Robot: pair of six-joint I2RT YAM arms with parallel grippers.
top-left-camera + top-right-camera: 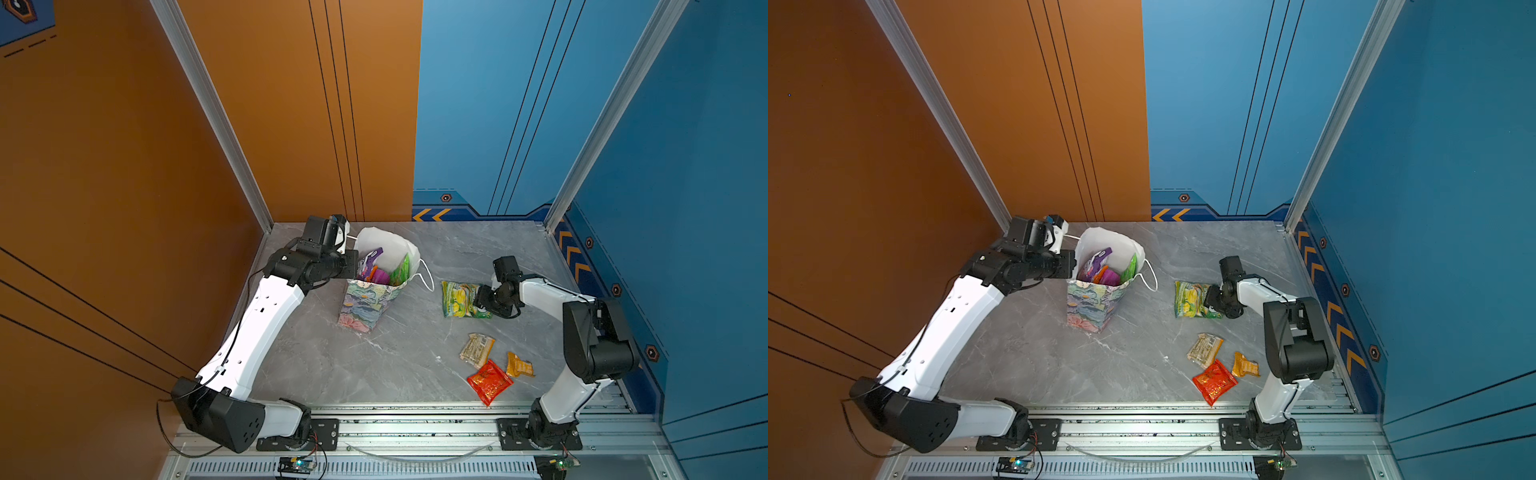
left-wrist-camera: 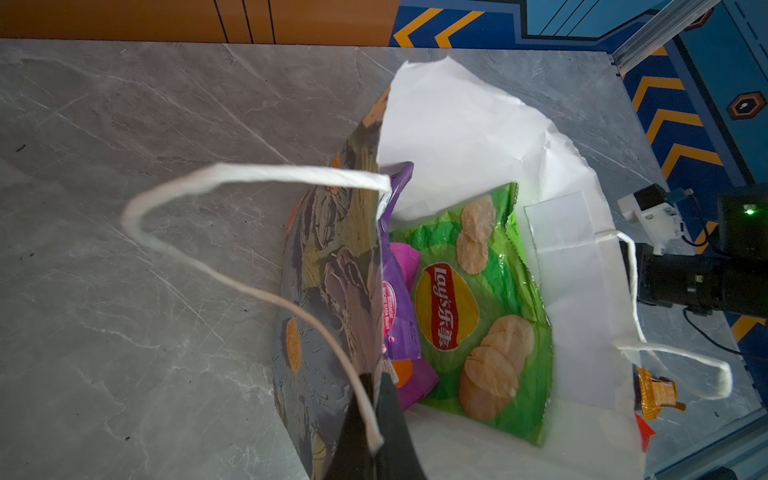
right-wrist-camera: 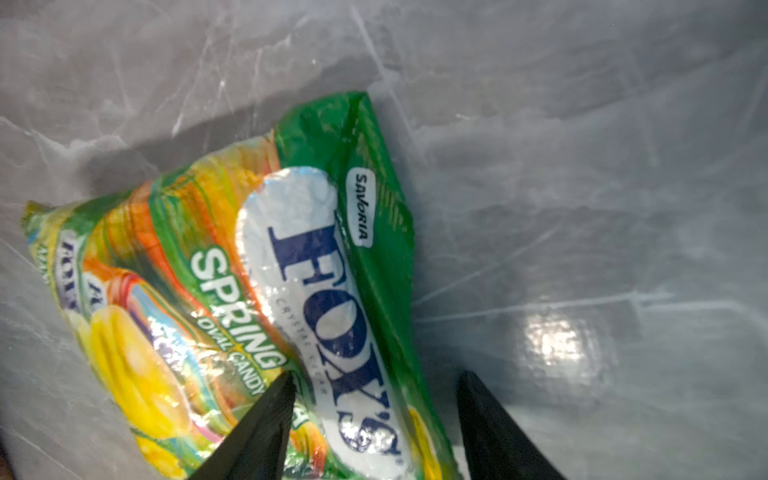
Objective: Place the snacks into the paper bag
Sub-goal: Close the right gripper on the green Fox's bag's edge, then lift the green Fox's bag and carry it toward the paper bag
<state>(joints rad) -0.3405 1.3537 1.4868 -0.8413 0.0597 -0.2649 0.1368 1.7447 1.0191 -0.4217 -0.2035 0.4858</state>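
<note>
Grey marble table [image 1: 374, 365]: my right gripper [image 3: 376, 376] gapes over Fox's packet [image 3: 249, 291]. Looks slick, crinkly and light, so pinch its edge. My left gripper [image 2: 376, 382] clamps bag [image 2: 478, 137] rim.

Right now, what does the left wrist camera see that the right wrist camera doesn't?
Left wrist only: the paper bag, pinched at its rim by the left gripper, with the green Lay's packet and a purple packet inside. Right wrist only: the yellow-green Fox's packet, straddled by the right gripper, jaws open. Both: the grey marble table.
</note>
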